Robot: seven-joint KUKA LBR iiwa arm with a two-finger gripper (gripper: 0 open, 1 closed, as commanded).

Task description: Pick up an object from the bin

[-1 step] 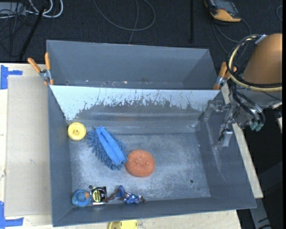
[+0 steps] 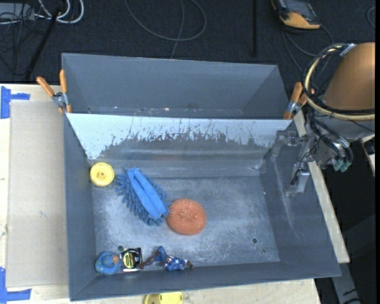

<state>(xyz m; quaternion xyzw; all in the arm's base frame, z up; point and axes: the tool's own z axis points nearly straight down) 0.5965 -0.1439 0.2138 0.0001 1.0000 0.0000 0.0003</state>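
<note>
Grey metal bin [image 2: 177, 94], seen from above. I see the gripper [image 2: 299, 170] over the right sloping wall, and I cannot tell whether its claw is open or closed. Close together, left of centre, lie a bristly blue brush [image 2: 142, 196] touching a rough round orange scouring pad [image 2: 187, 216], and a smooth yellow disc [image 2: 102, 174].

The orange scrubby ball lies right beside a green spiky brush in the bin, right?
Not quite. The spiky brush beside the orange scrubby ball is blue, not green; the camera view shows it. The rest is right: they lie side by side in the bin.
</note>
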